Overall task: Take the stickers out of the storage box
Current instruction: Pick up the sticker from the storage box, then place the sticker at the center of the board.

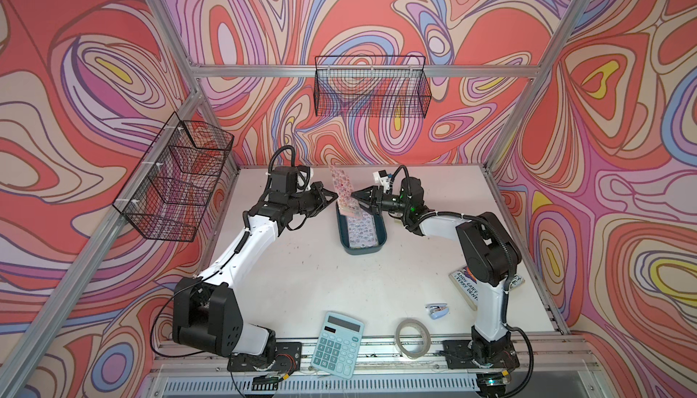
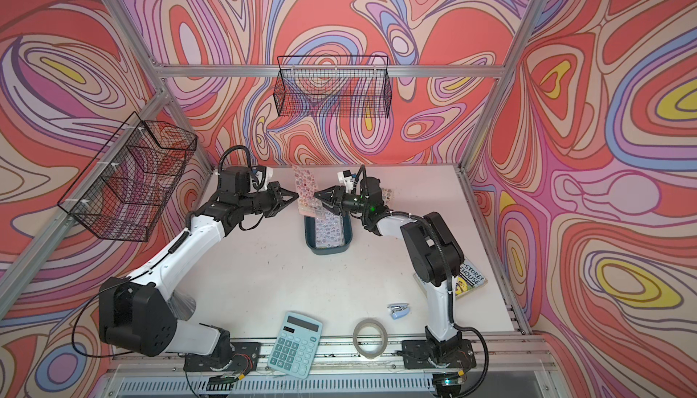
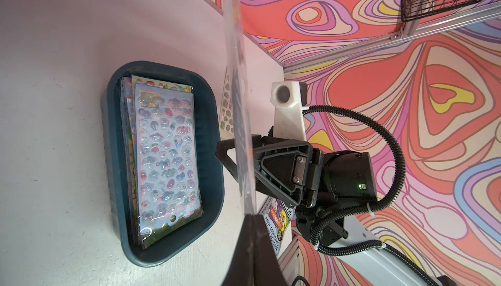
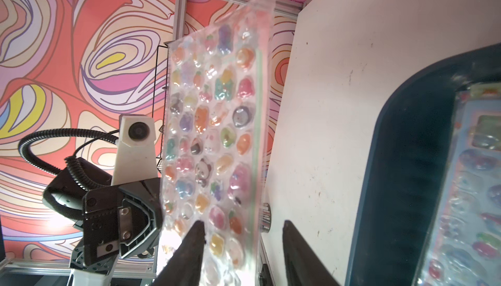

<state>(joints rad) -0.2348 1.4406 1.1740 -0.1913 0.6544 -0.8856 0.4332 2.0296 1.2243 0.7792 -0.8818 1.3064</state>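
Observation:
The storage box (image 1: 382,228) (image 3: 212,100) (image 4: 401,162), a dark teal tray, sits mid-table at the back. A stack of stickers (image 1: 360,229) (image 3: 166,152) lies in it, a pale blue sheet on top. One clear sticker sheet (image 1: 340,188) (image 2: 304,188) (image 4: 217,124) stands upright above the box's far end. My left gripper (image 1: 335,197) (image 3: 250,216) is shut on that sheet's edge. My right gripper (image 1: 355,196) (image 4: 242,223) faces it from the other side, open. The sheet's lower end sits between the right gripper's fingers, close to one finger and unpinched.
A greenish sticker sheet (image 2: 385,194) (image 3: 227,111) lies on the table behind the right arm. A calculator (image 1: 337,343), tape roll (image 1: 413,337), small stapler (image 1: 437,309) and book (image 1: 467,283) lie near the front. Wire baskets hang on the back wall (image 1: 371,87) and left wall (image 1: 177,177).

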